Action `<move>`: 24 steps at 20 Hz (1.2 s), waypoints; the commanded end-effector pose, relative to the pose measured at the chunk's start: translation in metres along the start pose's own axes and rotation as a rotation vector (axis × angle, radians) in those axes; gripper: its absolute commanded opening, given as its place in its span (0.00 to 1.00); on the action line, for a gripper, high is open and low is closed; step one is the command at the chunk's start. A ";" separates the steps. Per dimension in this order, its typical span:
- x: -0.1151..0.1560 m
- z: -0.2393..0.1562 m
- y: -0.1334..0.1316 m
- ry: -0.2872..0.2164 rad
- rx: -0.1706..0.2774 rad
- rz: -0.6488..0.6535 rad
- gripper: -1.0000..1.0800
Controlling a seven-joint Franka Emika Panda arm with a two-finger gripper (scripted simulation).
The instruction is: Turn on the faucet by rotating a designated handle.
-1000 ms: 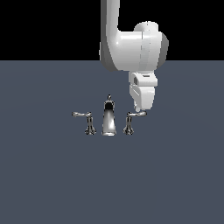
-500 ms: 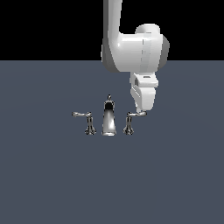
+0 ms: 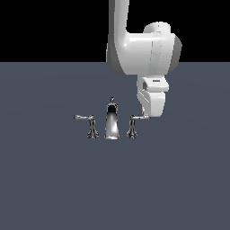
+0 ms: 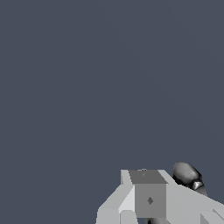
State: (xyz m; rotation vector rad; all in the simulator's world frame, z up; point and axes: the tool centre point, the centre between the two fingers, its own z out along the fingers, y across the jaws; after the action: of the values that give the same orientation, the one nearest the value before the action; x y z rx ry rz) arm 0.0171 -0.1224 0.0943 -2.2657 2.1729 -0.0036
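Note:
The chrome faucet (image 3: 112, 122) stands on the grey floor, its tall spout between two lever handles. The handle (image 3: 133, 126) on the exterior view's right has a thin lever pointing right. My gripper (image 3: 150, 113) hangs at that lever's tip, and its lower end seems to touch the tip. The fingers (image 4: 149, 199) show no gap between them and hold nothing. In the wrist view a rounded chrome piece (image 4: 187, 175) peeks out beside the fingers. The mirror-image handle (image 3: 91, 126) stands apart on the exterior view's left.
A flat dark grey surface (image 3: 115, 188) lies all around the faucet. The white arm (image 3: 139, 49) rises above and behind the right handle.
The gripper has sunk a little and shifted slightly right, closer to the lever's tip. The faucet handles look unmoved.

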 end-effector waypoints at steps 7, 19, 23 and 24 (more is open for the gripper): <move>0.000 0.000 0.015 -0.001 0.006 -0.010 0.00; -0.007 0.000 0.056 0.000 -0.001 0.000 0.00; -0.009 0.000 0.066 0.000 -0.003 0.002 0.00; -0.004 0.000 0.062 0.002 0.001 0.008 0.00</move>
State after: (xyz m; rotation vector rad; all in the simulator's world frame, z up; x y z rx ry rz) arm -0.0451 -0.1209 0.0943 -2.2580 2.1814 -0.0074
